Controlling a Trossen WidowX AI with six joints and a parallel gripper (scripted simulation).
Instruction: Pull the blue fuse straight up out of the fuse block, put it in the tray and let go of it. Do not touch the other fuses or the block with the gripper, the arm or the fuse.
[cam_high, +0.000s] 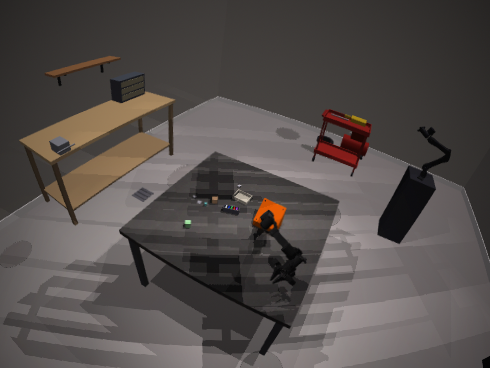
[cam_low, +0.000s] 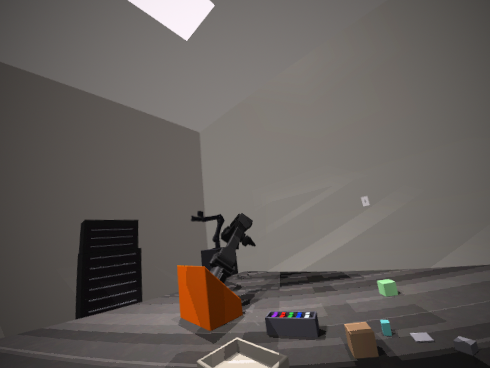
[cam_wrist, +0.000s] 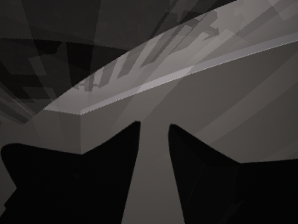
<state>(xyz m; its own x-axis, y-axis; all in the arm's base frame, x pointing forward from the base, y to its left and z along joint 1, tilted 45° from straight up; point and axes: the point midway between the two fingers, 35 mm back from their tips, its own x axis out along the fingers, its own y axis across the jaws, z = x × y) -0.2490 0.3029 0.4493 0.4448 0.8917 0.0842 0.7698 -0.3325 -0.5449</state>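
Observation:
The dark fuse block (cam_high: 230, 211) (cam_low: 292, 328) stands on the table with a row of small fuses in its top: purple, red, green, blue and white. The blue fuse (cam_low: 299, 315) sits in the block between the green and white ones. The cream tray (cam_high: 242, 196) (cam_low: 239, 356) lies near the block and looks empty where its inside shows. My gripper (cam_high: 256, 234) (cam_low: 253, 243) (cam_wrist: 154, 128) is raised beside the orange block, away from the fuse block. Its fingers are partly open, with nothing between them; the wrist view shows no fuse.
A tall orange wedge-shaped block (cam_high: 274, 209) (cam_low: 195, 295) stands close to the arm, near the fuse block and tray. A brown box (cam_high: 215, 199) (cam_low: 361, 341), a teal piece (cam_low: 385, 327), a flat pale piece (cam_low: 421, 337), a grey piece (cam_low: 466, 344) and a green cube (cam_high: 187, 224) (cam_low: 387, 288) lie around.

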